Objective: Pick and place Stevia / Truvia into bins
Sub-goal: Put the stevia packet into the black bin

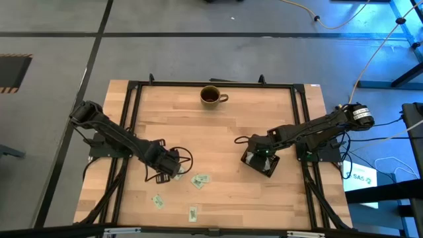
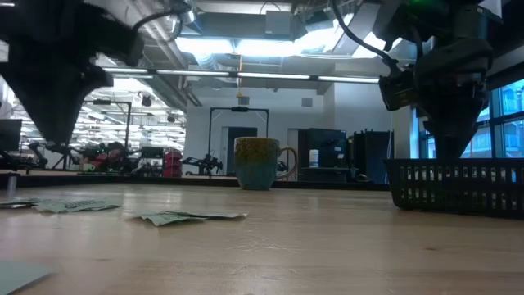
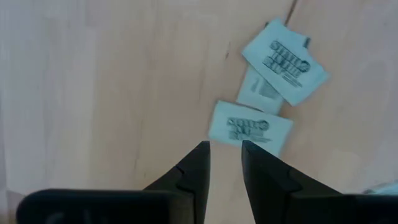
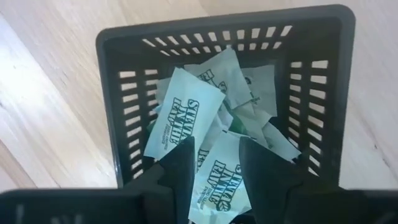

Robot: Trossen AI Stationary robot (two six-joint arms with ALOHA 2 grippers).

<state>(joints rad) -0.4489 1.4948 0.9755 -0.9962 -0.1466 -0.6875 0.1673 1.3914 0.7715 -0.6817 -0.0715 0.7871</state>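
Note:
Several pale green and white Stevia sachets lie flat on the wooden table near its front left: three (image 3: 250, 127) (image 3: 285, 62) (image 3: 260, 90) just ahead of my left gripper (image 3: 225, 144), others (image 1: 200, 180) (image 1: 157, 201) (image 1: 192, 213) farther right and nearer the front. My left gripper (image 1: 173, 170) points down, open, above bare wood. My right gripper (image 4: 216, 143) hangs open over the black slotted bin (image 4: 118, 93), which holds a pile of sachets (image 4: 183, 109). One sachet (image 4: 219, 180) shows in the gap between its fingers. My right gripper points down into the bin with a sachet (image 4: 219, 180) in the gap between its open fingers. Whether the fingers touch it or it lies on the pile below them, I cannot tell.
A blue-green and brown mug (image 1: 211, 96) stands at the middle of the table's far edge. The bin (image 1: 264, 165) sits on the right half of the table. Bare wood lies between the two arms. A black frame (image 1: 132, 106) runs around the tabletop.

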